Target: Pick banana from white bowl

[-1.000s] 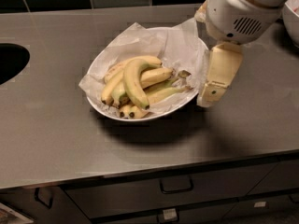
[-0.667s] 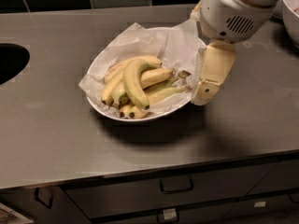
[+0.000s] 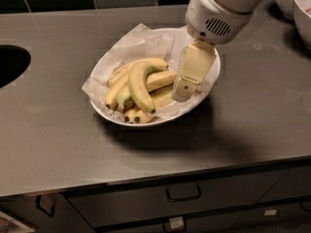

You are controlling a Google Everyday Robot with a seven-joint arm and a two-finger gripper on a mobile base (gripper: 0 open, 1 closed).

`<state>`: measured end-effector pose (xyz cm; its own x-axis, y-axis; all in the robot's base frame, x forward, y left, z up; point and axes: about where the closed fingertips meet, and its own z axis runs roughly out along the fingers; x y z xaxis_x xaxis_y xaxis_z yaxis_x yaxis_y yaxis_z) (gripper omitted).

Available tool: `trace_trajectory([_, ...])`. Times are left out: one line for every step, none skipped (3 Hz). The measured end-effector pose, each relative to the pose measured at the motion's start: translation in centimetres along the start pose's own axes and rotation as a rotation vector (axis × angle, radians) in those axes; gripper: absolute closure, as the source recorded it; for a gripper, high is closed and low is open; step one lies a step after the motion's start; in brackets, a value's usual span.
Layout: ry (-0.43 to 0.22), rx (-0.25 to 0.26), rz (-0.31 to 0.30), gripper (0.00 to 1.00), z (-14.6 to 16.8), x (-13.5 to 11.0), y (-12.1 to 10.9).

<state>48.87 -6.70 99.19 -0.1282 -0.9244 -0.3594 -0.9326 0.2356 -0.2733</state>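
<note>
The white bowl (image 3: 208, 88) is wide, shallow and lined with crumpled white paper; it sits at the middle of the grey counter. Several bananas lie in its left half. The banana (image 3: 138, 83), strongly curved and yellow-green with a dark tip, lies on top of the pile and arches over the paler ones. My gripper (image 3: 182, 93) hangs from the white arm at the upper right and points down over the bowl's right side. Its tip is just right of the bananas and well above the paper. It holds nothing that I can see.
A dark sink opening (image 3: 9, 64) cuts into the counter at the far left. Two white bowls (image 3: 297, 4) stand at the back right corner. Drawers with handles (image 3: 183, 193) run below the counter's front edge. Dark tiles line the back wall.
The gripper has moved left, from beside the bowl's right rim to over the bowl's right side, closer to the bananas. The bananas and bowl have not moved.
</note>
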Motion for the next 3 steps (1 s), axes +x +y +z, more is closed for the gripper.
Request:
trace_trajectory([-0.001,0.0,0.0,0.0,0.0,-0.1,0.0])
trace_trajectory([-0.017,-0.063,0.036,0.0,2.1,-1.3,0.4])
trace_trajectory([-0.036,-0.121,0.087,0.0,4.3,-3.4,0.4])
